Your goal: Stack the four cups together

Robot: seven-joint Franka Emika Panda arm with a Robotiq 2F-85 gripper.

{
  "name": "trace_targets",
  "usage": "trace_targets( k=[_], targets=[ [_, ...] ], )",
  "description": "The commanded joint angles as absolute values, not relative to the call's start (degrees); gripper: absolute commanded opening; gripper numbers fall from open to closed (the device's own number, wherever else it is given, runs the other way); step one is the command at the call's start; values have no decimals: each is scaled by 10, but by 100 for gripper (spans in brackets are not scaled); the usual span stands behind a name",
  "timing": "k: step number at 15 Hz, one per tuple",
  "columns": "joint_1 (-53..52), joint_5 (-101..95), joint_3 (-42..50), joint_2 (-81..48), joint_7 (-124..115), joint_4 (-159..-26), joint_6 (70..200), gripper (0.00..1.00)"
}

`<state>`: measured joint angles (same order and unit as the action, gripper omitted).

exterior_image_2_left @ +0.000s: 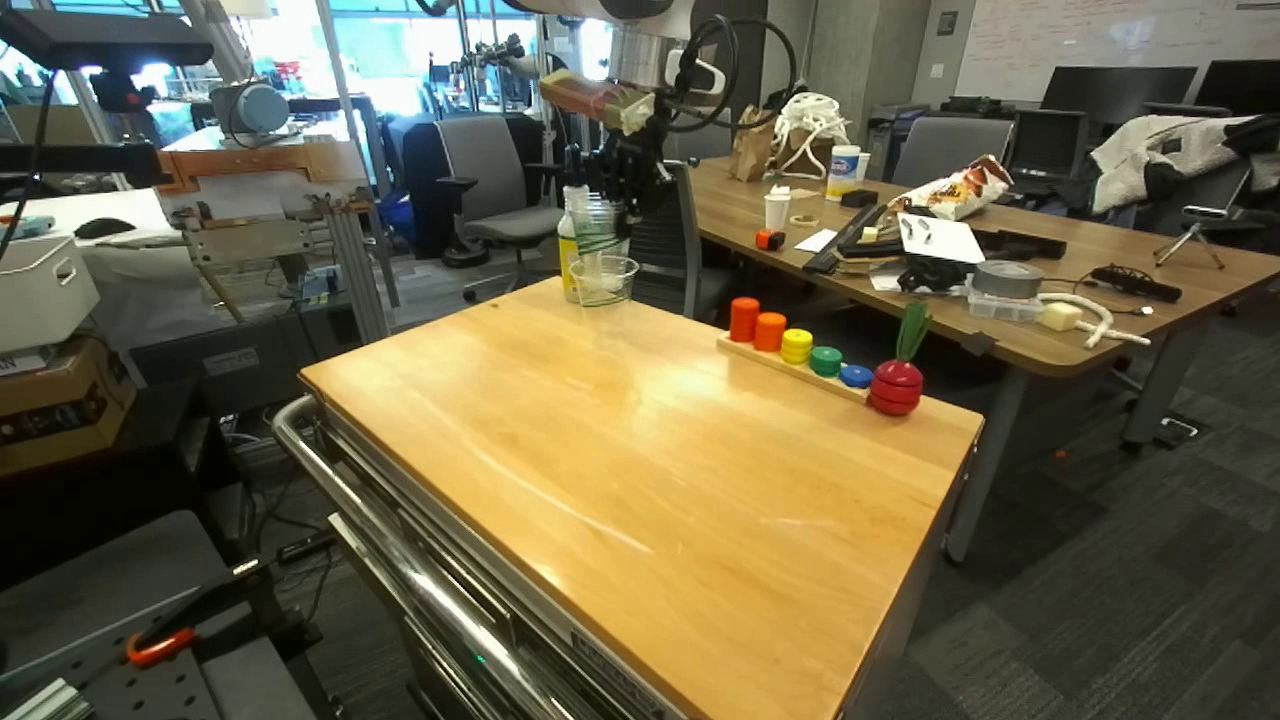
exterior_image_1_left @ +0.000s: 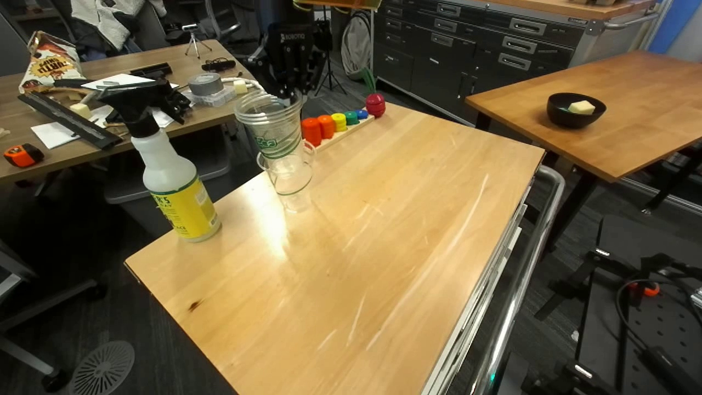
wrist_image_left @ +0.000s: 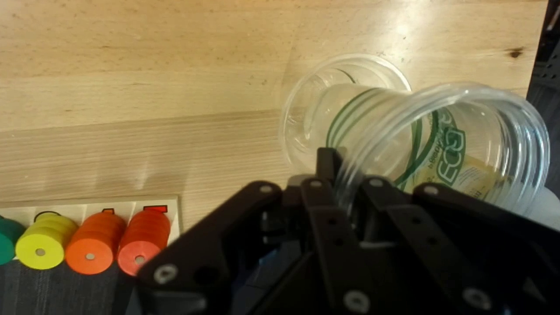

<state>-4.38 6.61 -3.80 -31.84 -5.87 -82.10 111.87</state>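
Observation:
My gripper (exterior_image_1_left: 293, 97) is shut on the rim of a tilted stack of nested clear cups (exterior_image_1_left: 270, 129). The stack shows several rims close together and a green print; I cannot count its cups exactly. A single clear cup (exterior_image_1_left: 296, 184) stands upright on the table beneath. In both exterior views the stack's lower end overlaps that cup's mouth; the stack (exterior_image_2_left: 597, 225) is above the cup (exterior_image_2_left: 606, 292). In the wrist view the fingers (wrist_image_left: 339, 177) pinch the stack's rim (wrist_image_left: 455, 94), and its base lies within the lower cup's rim (wrist_image_left: 292, 87).
A yellow-labelled spray bottle (exterior_image_1_left: 189, 206) stands close beside the cups near the table edge. A wooden rack of colourful blocks (exterior_image_2_left: 797, 346) and a red radish-like toy (exterior_image_2_left: 896, 386) lie along the table's edge. The wooden tabletop (exterior_image_1_left: 351, 263) ends near the cups.

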Motion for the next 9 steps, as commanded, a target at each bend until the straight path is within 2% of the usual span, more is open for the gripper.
trace_targets(
  k=[1, 9],
  targets=[
    [-41, 70, -39, -330, -43, -798, 1121, 36],
    [-41, 56, -36, -311, -19, -817, 1108, 99]
  ],
)
